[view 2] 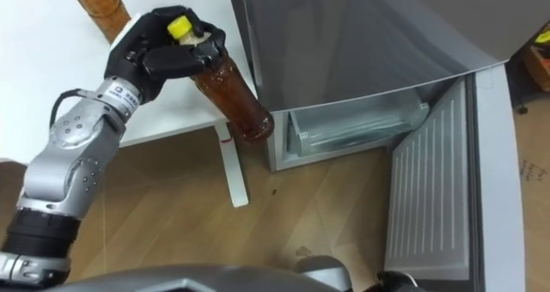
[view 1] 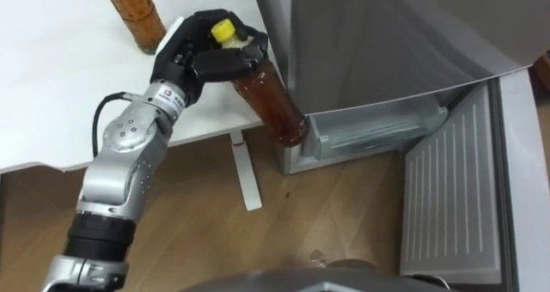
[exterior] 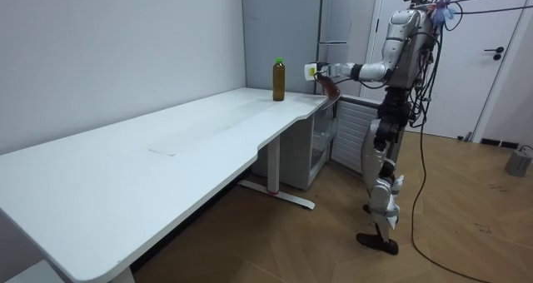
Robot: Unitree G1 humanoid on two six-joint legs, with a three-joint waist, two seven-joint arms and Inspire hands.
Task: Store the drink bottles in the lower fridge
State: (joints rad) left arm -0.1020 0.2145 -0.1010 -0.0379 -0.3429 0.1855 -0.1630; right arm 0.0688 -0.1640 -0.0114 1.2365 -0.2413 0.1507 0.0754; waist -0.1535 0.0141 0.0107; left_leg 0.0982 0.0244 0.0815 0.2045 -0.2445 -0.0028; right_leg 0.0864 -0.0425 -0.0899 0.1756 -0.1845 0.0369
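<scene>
My left hand (view 1: 199,58) is shut on an amber drink bottle (view 1: 273,101) with a yellow cap, gripping it near the neck. The bottle is tilted, its base pointing down toward the open lower fridge compartment (view 1: 378,130), just past the white table's corner. A second amber bottle (view 1: 133,13) stands upright on the table (view 1: 51,86) behind my hand; in the room view this second bottle (exterior: 278,79) has a green cap. In the room view I stand at the table's end facing the fridge, with the left hand (exterior: 320,69) stretched out.
The lower fridge door (view 1: 451,197) is swung wide open to my right, its inner racks showing. The grey upper fridge front (view 1: 369,43) rises above the compartment. A white table leg and foot (view 1: 245,172) stand on the wooden floor beside the fridge.
</scene>
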